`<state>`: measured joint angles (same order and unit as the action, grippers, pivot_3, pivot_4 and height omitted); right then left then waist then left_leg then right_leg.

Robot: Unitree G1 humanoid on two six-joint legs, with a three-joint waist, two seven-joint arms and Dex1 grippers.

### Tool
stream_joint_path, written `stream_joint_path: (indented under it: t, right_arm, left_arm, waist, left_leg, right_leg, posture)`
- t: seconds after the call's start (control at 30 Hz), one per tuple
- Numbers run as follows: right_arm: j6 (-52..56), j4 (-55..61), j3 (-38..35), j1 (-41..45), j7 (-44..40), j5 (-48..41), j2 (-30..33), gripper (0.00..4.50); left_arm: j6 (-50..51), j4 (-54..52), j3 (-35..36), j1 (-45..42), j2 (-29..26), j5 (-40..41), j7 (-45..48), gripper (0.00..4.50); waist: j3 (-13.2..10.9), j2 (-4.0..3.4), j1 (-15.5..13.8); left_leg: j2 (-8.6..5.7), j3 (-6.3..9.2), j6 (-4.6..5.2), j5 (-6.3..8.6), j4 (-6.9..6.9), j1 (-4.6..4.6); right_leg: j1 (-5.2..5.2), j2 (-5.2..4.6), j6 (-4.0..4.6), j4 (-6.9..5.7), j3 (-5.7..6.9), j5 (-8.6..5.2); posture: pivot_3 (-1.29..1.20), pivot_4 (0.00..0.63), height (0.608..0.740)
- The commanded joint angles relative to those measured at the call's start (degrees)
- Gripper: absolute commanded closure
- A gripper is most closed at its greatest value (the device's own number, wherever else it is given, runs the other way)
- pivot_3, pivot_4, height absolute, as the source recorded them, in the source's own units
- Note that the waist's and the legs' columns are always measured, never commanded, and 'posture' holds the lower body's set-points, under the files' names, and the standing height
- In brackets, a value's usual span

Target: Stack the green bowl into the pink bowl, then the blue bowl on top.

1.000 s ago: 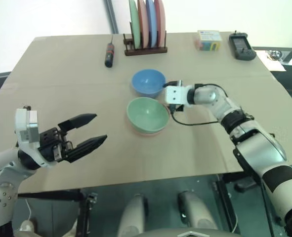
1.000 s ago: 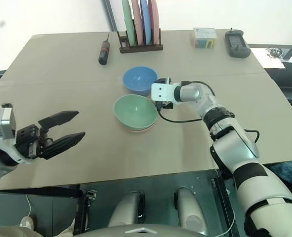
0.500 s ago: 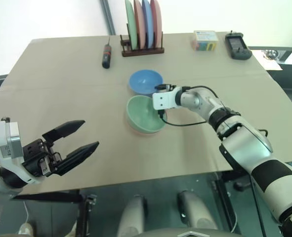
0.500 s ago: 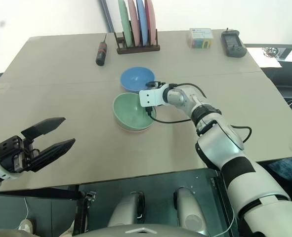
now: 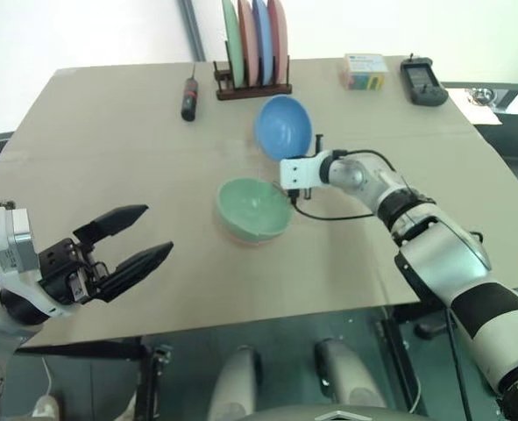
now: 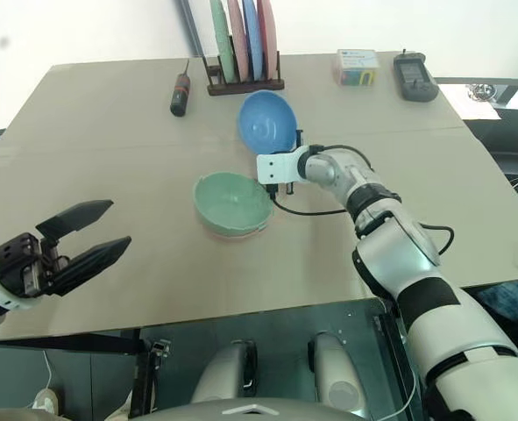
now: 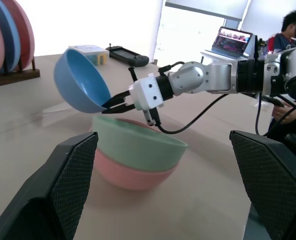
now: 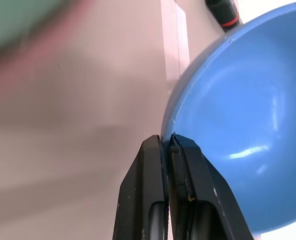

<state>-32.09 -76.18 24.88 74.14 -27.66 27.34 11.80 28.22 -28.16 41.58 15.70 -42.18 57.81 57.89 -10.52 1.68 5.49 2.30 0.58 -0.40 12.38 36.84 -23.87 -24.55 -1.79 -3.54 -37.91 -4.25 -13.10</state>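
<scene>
1. Your right gripper (image 8: 169,142) is clamped on the blue bowl's (image 5: 284,126) rim; bowl's tilted, off the table (image 5: 109,149).
2. Green bowl (image 5: 253,208) sits nested in pink bowl (image 7: 130,172), just below.
3. Left gripper (image 5: 134,239) wide open, holding nothing, well apart near table's front edge.

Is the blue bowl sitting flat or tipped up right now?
Tipped: the blue bowl hangs tilted, its rim pinched by the right gripper.

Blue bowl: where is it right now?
In the left eye view the blue bowl hangs tilted, pinched at its rim by the right gripper, behind the green bowl.
</scene>
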Motion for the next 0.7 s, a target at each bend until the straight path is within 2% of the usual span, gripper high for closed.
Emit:
stream_joint_path:
  t: [0.03,0.1,0.2,0.27,0.37,0.47,0.57,0.7]
  right_arm:
    - [0.22,11.99,-9.46,-0.86,-24.77,-16.77,3.08,4.42]
    - [9.42,26.14,-12.07,-5.28,-35.59,-25.3,5.88,4.42]
    - [24.28,48.2,-12.5,-12.57,-44.04,-33.07,10.75,4.42]
    - [34.23,61.55,-12.58,-16.75,-46.06,-37.13,13.86,4.42]
    - [44.46,74.3,-11.87,-20.41,-46.04,-39.83,16.46,4.42]
    - [50.43,79.84,-10.89,-22.08,-45.13,-41.04,16.67,3.57]
    - [53.0,82.28,-9.55,-23.59,-44.17,-41.24,16.03,2.29]
    - [53.67,83.53,-8.24,-26.21,-43.21,-41.02,15.7,0.85]
  left_arm:
    - [-2.95,3.44,-2.45,-2.1,0.06,-2.38,2.8,0.0]
    - [-3.88,5.45,-3.7,-3.2,0.03,-3.32,4.51,0.0]
    - [-4.45,7.33,-4.44,-4.48,-0.04,-3.79,5.69,0.0]
    - [-4.22,9.12,-4.35,-4.65,-0.55,-3.68,7.36,0.0]
    - [-4.01,11.38,-3.66,-3.82,-1.58,-3.83,9.86,0.0]
    - [-4.08,13.27,-2.98,-3.5,-2.42,-4.14,11.44,0.0]
    - [-4.17,14.47,-2.54,-3.55,-3.03,-4.41,12.45,0.0]
    - [-3.97,13.51,-2.83,-3.77,-2.97,-4.5,11.87,0.0]
  waist:
    - [-0.02,-0.03,-0.08]
    - [-0.02,-0.02,-0.16]
    - [-0.02,-0.03,-0.63]
    - [-0.03,-0.05,-1.11]
    - [-0.06,-0.1,-1.29]
    - [-0.05,-0.1,-1.51]
    - [0.0,-0.02,-1.68]
    - [-0.01,-0.02,-1.94]
  left_leg:
    - [0.0,0.0,0.0,0.0,0.0,0.0]
    - [0.03,0.06,0.0,0.0,-0.01,0.01]
    - [0.04,0.15,0.0,0.0,-0.01,0.03]
    - [0.04,0.19,0.0,0.01,-0.05,0.02]
    - [0.07,0.11,0.0,0.0,-0.07,0.06]
    - [0.1,0.09,0.01,0.0,-0.04,0.07]
    - [0.11,0.08,0.01,0.0,0.01,0.08]
    - [0.09,0.03,0.0,0.0,0.04,0.02]
  right_leg:
    - [0.02,0.0,-0.02,0.01,0.0,0.01]
    - [0.07,0.04,-0.03,0.02,0.04,0.01]
    - [0.11,0.01,-0.03,-0.01,0.13,0.01]
    - [0.11,0.0,-0.01,0.0,0.17,0.01]
    - [0.06,0.02,0.04,-0.03,0.15,-0.03]
    - [0.0,0.06,0.13,-0.07,0.15,-0.1]
    - [0.03,0.06,0.25,-0.07,0.15,-0.17]
    - [0.02,0.0,0.25,-0.02,0.14,-0.17]
  posture:
    - [0.0,0.15,0.74]
    - [0.0,0.15,0.74]
    - [0.0,0.15,0.74]
    - [0.0,0.15,0.74]
    - [0.0,0.15,0.74]
    - [0.0,0.15,0.74]
    - [0.0,0.15,0.74]
    - [0.0,0.15,0.74]
